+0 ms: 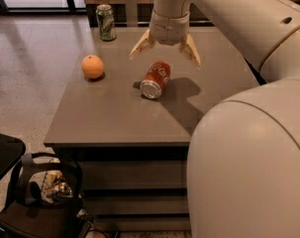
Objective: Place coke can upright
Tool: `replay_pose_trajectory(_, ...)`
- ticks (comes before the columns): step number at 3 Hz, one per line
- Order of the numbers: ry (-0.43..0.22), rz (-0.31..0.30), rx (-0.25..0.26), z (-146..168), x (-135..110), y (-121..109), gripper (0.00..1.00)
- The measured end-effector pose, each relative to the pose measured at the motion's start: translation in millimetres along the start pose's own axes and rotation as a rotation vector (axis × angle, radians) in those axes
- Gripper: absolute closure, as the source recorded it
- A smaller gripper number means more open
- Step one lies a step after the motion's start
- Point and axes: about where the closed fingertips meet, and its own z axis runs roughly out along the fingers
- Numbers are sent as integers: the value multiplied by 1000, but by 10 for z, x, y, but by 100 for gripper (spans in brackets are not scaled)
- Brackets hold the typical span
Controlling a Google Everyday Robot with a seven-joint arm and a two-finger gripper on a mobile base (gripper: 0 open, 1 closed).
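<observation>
The coke can lies on its side in the middle of the grey table, its silver end facing the front. My gripper hangs just above and behind the can, open, with one finger on each side of it and nothing held. My arm reaches in from the upper right.
An orange sits on the table left of the can. A green and white can stands upright at the table's back left corner. A dark chair with a bag stands on the floor at the front left. My pale body fills the right side.
</observation>
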Motion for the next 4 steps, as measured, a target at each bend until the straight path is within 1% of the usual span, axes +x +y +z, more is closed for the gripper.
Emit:
replay_pose_trajectory(2,22,-21,-35,201,-60,236,0)
replay_pose_trajectory(3,50,-16,-55,372,-27,266,0)
replay_pose_trajectory(4,85,14,-70,566,67,194,0)
